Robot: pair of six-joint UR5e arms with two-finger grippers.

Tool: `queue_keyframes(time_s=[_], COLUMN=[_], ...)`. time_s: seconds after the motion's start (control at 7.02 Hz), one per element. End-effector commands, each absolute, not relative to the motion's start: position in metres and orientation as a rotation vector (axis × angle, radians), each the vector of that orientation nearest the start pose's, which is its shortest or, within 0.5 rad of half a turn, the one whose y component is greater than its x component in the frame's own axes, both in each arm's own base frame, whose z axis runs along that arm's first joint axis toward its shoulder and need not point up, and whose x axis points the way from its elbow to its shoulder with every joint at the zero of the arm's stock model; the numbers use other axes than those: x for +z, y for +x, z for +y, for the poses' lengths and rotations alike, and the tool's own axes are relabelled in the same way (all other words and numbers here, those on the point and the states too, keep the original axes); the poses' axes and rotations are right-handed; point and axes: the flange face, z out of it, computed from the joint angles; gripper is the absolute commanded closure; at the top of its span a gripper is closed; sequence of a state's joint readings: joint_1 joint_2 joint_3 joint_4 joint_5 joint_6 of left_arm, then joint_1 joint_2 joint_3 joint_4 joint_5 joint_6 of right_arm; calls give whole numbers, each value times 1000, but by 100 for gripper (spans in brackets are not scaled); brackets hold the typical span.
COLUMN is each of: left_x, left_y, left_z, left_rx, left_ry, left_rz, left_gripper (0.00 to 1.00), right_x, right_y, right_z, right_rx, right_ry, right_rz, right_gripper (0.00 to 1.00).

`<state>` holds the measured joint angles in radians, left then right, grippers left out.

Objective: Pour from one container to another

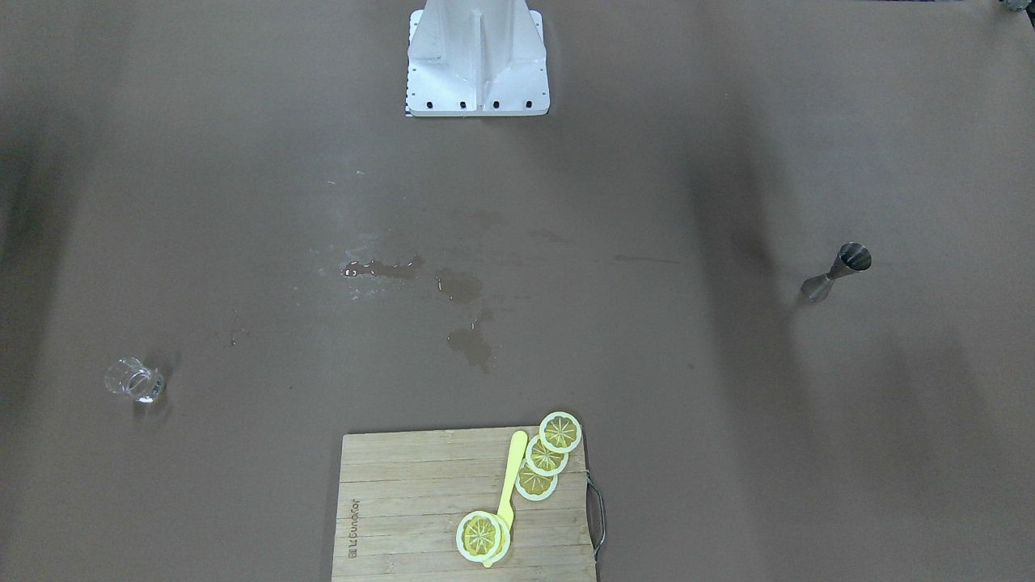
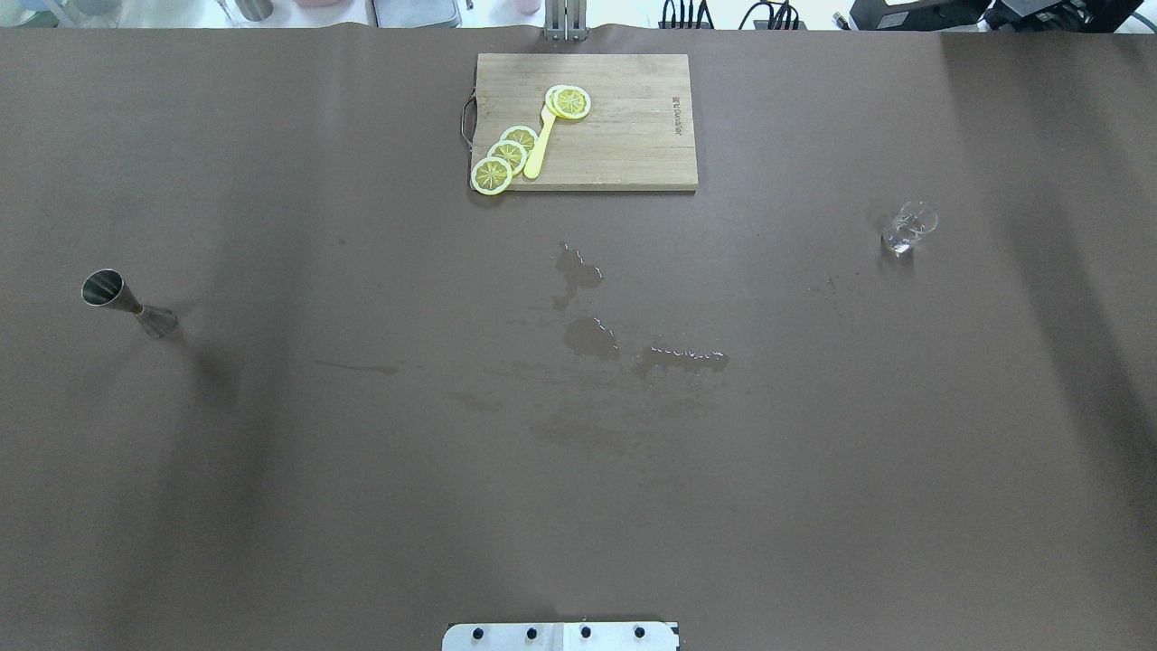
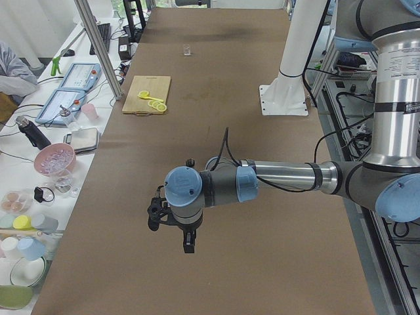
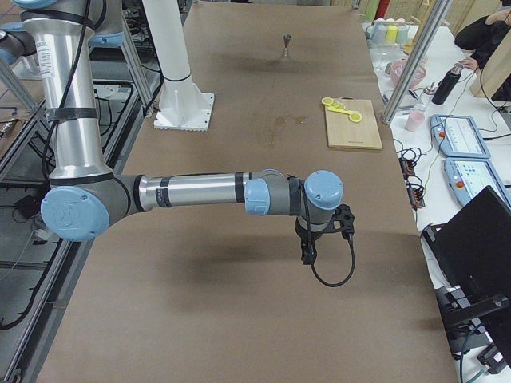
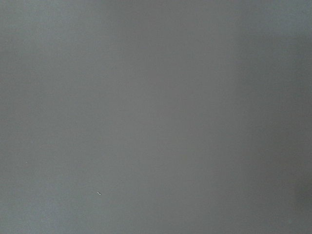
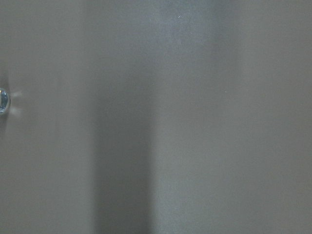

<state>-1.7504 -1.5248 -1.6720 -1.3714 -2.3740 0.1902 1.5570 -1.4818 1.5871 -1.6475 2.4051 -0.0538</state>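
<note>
1. Here, at the tabletop's left end, the left gripper (image 3: 189,243) hangs from a bent wrist above bare brown surface and points down. It shows only in the side view, so I cannot tell whether its fingers are spread or pressed together. Nothing is visibly in it.
2. The steel jigger (image 2: 126,303) stands upright near the left edge, about midway between the near and far edges. Its open cone faces up, and nothing touches it.
3. A wooden cutting board (image 2: 624,136) lies against the middle of the far edge, with a metal handle (image 2: 468,117) on its left short side.
4. Three overlapping lemon slices (image 2: 506,158) sit at the board's near-left corner, the lowest one hanging over the corner. A yellow plastic utensil (image 2: 540,149) lies just beside them, and two more overlapping lemon slices rest over its far end.
5. Wet patches (image 2: 592,339) spread over the tabletop's centre, between the board and the white base plate (image 2: 560,636) at the near edge.
6. The clear glass cup (image 2: 908,228) stands alone toward the right edge, nearer the far edge than the near one and well apart from the jigger. Whether it holds liquid cannot be told.
7. Past the right end, the right gripper (image 4: 308,254) hangs pointing down over bare surface. It is also seen only from the side, so I cannot tell how its fingers are set, and it carries nothing visible.
</note>
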Motion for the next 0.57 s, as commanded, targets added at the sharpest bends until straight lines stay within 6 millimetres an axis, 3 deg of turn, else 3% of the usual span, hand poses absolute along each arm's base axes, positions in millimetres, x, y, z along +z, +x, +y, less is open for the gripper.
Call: queue_keyframes(time_s=[0.0, 0.43], left_x=[645, 645], left_y=[-145, -152], left_z=[-442, -439], left_rx=[-52, -65], left_ry=[21, 27], left_rz=[816, 814], left_gripper=[2, 2], right_x=[609, 608], right_y=[52, 51], right_z=[-530, -530], right_rx=[-75, -77], right_ry=[43, 43], right_rz=[-834, -835], right_gripper=[0, 0])
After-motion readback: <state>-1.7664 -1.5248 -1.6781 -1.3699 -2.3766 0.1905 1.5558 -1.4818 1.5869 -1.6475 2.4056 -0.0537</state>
